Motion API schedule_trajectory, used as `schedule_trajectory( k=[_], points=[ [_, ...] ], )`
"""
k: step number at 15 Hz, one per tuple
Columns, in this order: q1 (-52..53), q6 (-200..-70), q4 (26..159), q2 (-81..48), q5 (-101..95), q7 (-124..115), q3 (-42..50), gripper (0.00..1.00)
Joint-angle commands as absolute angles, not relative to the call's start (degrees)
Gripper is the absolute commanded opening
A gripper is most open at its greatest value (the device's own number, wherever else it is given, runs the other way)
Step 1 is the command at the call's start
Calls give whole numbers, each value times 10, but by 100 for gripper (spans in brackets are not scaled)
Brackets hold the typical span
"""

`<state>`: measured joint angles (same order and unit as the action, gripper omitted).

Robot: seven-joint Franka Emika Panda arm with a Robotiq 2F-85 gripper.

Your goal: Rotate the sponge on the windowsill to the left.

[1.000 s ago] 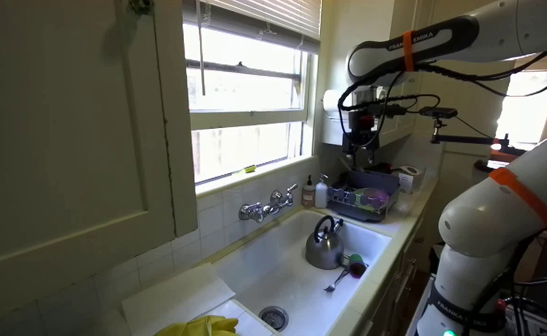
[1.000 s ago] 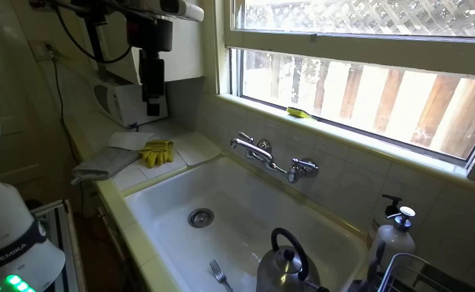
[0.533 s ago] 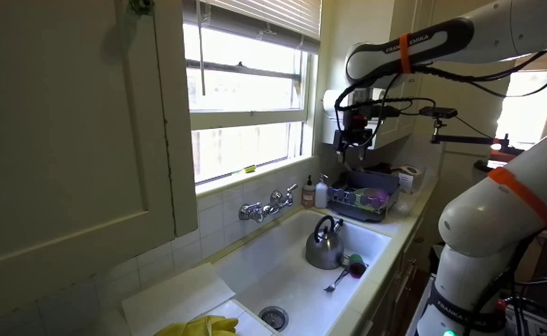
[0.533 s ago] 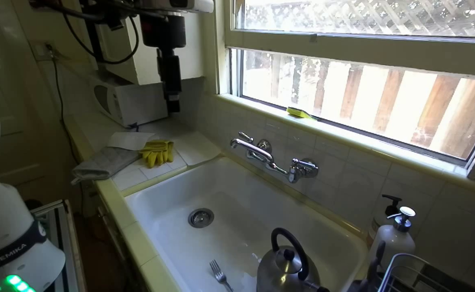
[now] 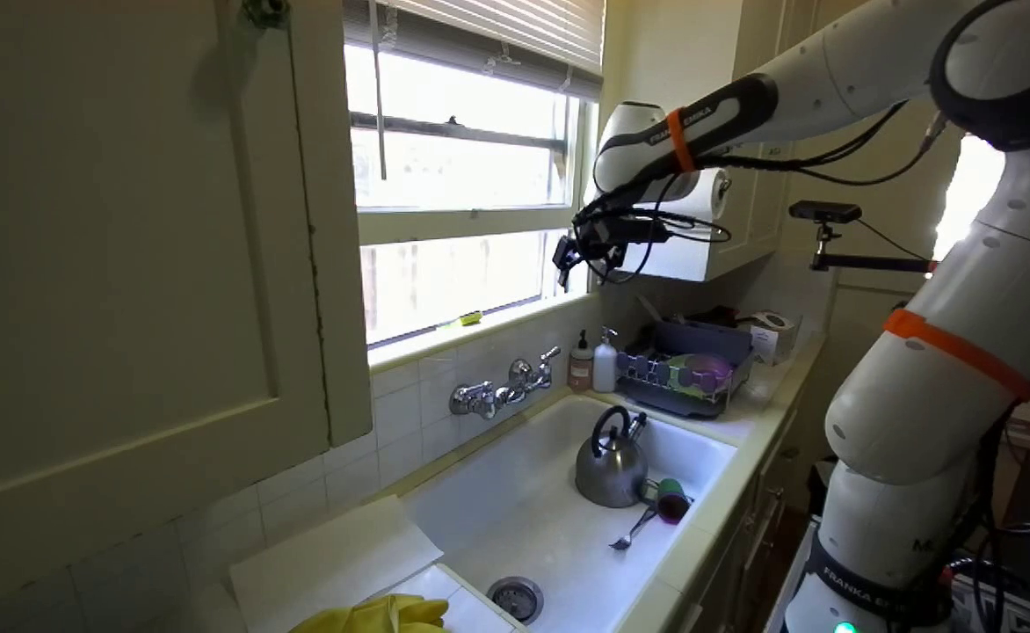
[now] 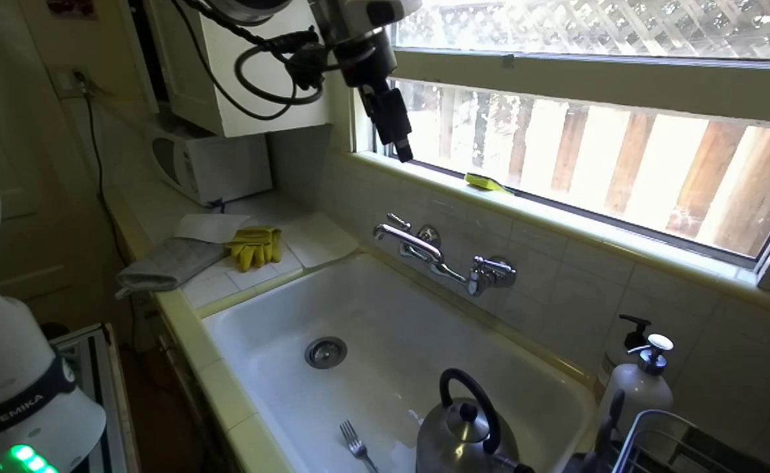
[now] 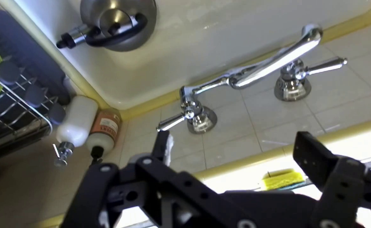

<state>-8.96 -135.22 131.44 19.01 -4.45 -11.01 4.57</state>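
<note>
The sponge (image 5: 471, 318) is small and yellow and lies on the windowsill (image 6: 569, 226). It also shows in an exterior view (image 6: 483, 182). In the wrist view the sponge (image 7: 282, 180) shows a yellow side and a thin blue-green edge, low between the fingers and nearer the right-hand one. My gripper (image 7: 233, 144) is open with nothing between its fingers. In both exterior views the gripper (image 5: 583, 279) is tilted and hangs above the sill, near the window's end by the wall cabinet. It is apart from the sponge, as an exterior view (image 6: 403, 156) also shows.
The raised window sash (image 5: 471, 225) stands over the sill. A chrome faucet (image 6: 437, 259) juts from the tiles below. A kettle (image 5: 612, 470) sits in the white sink (image 5: 524, 510). Soap bottles (image 5: 605, 365) and a dish rack (image 5: 691, 387) stand at one end, yellow gloves (image 6: 253, 248) at the other.
The arm has reached out toward the window, and the gripper has tilted and moved nearer the sill and sponge. The sponge has not moved.
</note>
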Motion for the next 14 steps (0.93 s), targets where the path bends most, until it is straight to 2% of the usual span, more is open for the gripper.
schedule_trajectory(
  k=[1, 7, 8, 14],
  points=[
    [-93, -1406, 1235, 89, -59, -164, 27, 100],
    [-80, -1390, 1106, -39, -110, -243, 32, 100],
    [-76, -1412, 1154, 4, -89, -212, 37, 100],
    [-72, -1411, 1112, -40, -94, -223, 42, 100]
  ],
)
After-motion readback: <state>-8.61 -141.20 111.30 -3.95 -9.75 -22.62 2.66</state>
